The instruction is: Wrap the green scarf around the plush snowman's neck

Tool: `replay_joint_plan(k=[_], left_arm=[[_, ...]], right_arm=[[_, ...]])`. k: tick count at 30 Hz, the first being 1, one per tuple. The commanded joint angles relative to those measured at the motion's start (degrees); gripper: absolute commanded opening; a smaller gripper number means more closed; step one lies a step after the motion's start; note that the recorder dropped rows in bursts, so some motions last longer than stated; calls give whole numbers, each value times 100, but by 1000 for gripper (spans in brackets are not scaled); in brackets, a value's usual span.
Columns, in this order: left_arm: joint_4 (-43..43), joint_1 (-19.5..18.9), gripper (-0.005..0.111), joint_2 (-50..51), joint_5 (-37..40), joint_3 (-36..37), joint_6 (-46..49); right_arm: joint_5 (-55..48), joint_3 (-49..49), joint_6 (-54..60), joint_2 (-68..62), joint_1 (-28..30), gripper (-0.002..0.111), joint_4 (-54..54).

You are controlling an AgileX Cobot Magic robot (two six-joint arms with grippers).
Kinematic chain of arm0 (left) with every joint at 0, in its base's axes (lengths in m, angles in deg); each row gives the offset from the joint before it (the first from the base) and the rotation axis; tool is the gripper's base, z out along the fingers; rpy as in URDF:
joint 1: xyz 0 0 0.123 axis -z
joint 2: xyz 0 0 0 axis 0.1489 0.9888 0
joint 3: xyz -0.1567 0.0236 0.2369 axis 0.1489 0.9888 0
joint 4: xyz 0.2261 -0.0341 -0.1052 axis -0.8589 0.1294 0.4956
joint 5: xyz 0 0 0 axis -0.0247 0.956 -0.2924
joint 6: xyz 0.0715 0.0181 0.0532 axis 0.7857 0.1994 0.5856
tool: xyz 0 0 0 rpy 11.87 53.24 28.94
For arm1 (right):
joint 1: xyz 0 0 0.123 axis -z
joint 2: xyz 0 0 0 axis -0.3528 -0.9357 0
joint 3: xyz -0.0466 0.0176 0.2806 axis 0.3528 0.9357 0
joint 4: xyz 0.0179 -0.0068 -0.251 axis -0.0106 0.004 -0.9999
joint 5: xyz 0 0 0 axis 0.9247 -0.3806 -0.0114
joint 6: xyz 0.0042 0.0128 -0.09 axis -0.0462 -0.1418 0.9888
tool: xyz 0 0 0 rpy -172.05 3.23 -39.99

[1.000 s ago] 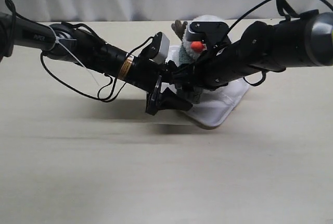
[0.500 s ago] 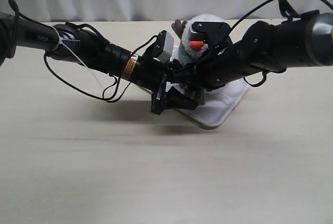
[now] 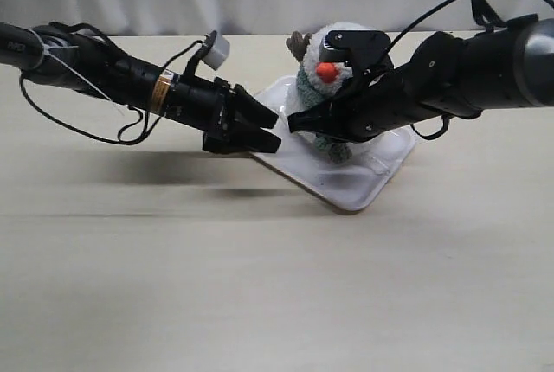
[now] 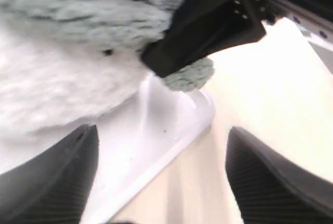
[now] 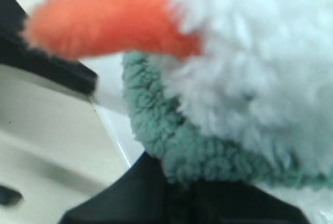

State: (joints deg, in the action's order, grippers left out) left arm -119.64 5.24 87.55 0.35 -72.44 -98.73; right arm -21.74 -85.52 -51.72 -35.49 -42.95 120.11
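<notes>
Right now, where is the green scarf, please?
In the exterior view the green scarf circles the plush snowman just under its orange nose, right of centre, one end held by the right gripper.

No text, number or sign can be read in any view. A gold band (image 3: 160, 93) is worn on the left arm (image 3: 104, 73), but nothing legible is shown on it.

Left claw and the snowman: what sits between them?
Only a bare corner of the white tray and the right gripper, its tip pinching the green scarf; the exterior view shows it.
</notes>
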Motion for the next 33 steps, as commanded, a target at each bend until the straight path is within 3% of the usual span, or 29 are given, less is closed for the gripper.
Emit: replay_joint_plan(k=[1, 8, 13, 19, 20, 21, 24, 26, 30, 33], left_arm=[[2, -401, 63, -116, -134, 4, -305], [324, -724, 27, -188, -134, 4, -309], [315, -739, 10, -197, -134, 4, -309], [338, -739, 8, -197, -134, 4, -309], [337, -739, 8, -197, -134, 4, -296], [337, -739, 8, -197, -134, 4, -297], [337, -739, 8, -197, -134, 4, -297], [337, -739, 8, -197, -134, 4, -297], [348, -739, 8, -197, -134, 4, -297], [378, -739, 8, -197, -134, 4, -297]], right_arm=[[-8, -25, 13, 18, 22, 4, 12], [-72, 60, 39, -22, 22, 4, 12], [155, 181, 28, -245, 22, 4, 12], [59, 87, 79, -231, 22, 5, 26], [-15, 64, 152, -202, 22, 7, 26], [-215, -14, 186, -135, 22, 17, 26], [-873, -191, 310, 146, 22, 63, 26], [-1285, -191, 370, 338, 22, 82, -140], [-2355, -191, -282, 647, 22, 83, -749], [-3049, -191, -529, 817, 22, 78, -990]])
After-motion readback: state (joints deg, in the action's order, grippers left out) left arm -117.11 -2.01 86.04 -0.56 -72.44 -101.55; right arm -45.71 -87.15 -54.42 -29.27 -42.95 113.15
